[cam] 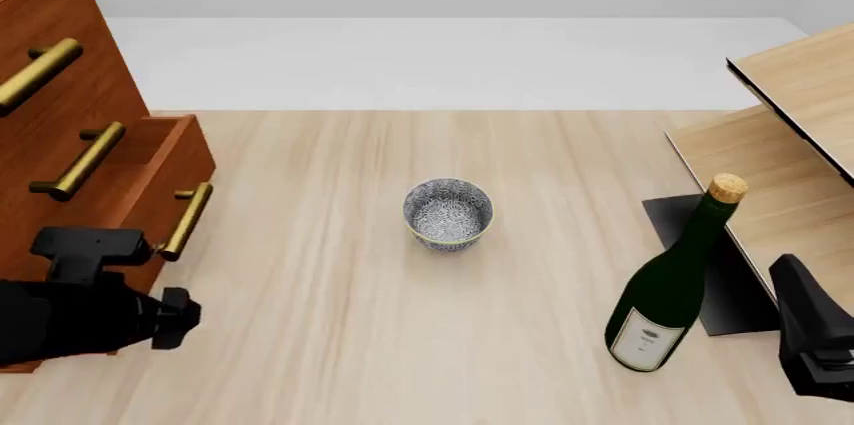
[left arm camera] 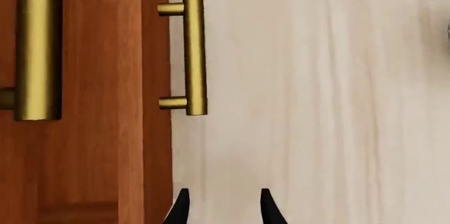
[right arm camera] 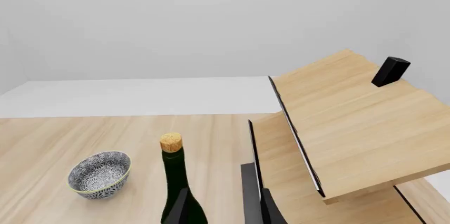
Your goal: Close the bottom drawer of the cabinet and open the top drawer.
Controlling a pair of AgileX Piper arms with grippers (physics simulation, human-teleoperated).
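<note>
Two arms, but my left gripper (left arm camera: 223, 208) is the nearer one, fingers parted and empty, just short of the bottom drawer (cam: 160, 180). It stands pulled out at the cabinet (cam: 54, 65) foot; its brass handle (left arm camera: 194, 52) lies ahead, bar running along my reach.

A patterned bowl (cam: 449, 212) sits mid-table; green wine bottle (cam: 670, 285) beside plywood shelf (cam: 781, 175).
</note>
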